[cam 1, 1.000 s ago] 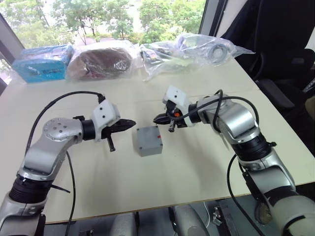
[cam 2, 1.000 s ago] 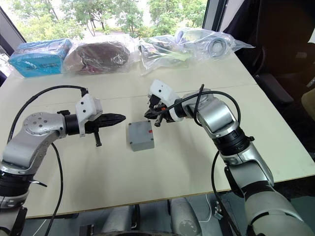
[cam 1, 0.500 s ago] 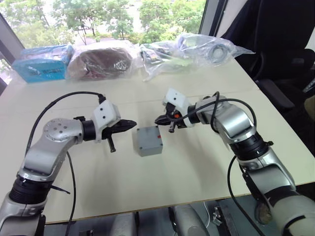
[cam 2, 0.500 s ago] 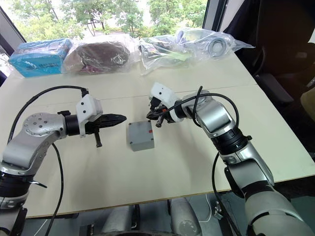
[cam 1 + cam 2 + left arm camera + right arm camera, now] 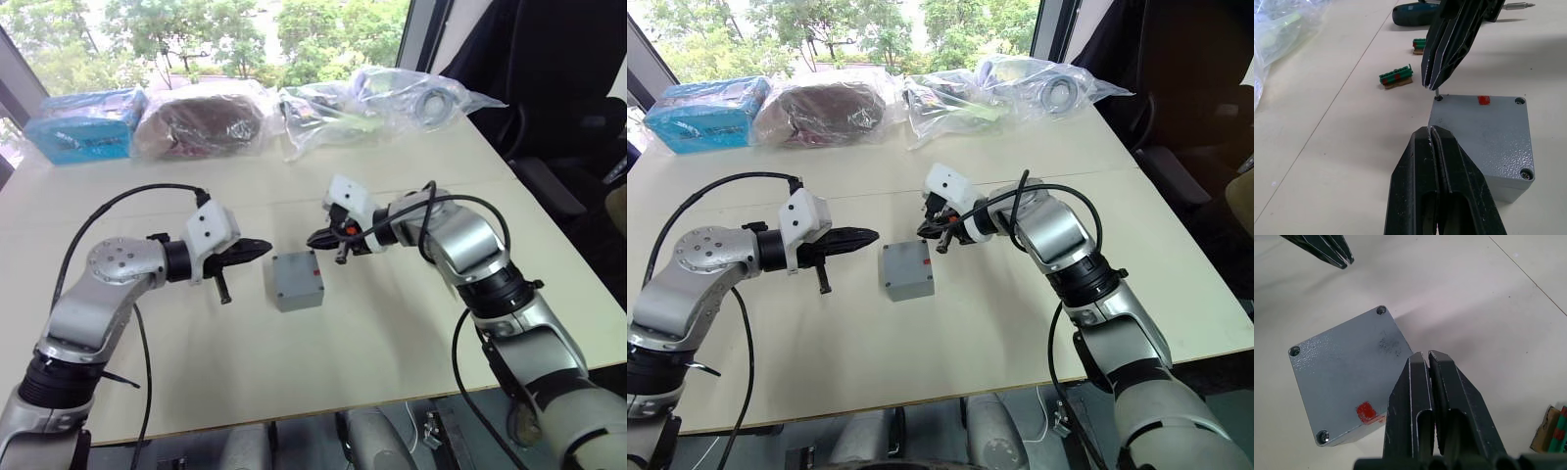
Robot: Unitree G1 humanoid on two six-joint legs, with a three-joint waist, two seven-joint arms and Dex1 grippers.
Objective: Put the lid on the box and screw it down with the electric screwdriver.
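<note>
The grey box [image 5: 300, 298] stands mid-table with the flat grey lid [image 5: 296, 273] lying on top, a red mark near one edge. Screw heads sit in three lid corners [image 5: 1381, 310]. My right gripper [image 5: 312, 238] hovers over the fourth corner, shut on a tiny screw [image 5: 1437, 92] that points down at the corner hole. My left gripper [image 5: 265, 246] is shut and empty, level with the box's left side and just short of it. The dark blue electric screwdriver [image 5: 1415, 12] lies on the table behind the right gripper.
Two small green-and-red pieces [image 5: 1396, 77] lie behind the box. Along the far edge are a blue package [image 5: 83, 127], a brown bag [image 5: 201, 117] and clear plastic bags [image 5: 382, 98]. A black chair [image 5: 558, 88] stands off the table's right side.
</note>
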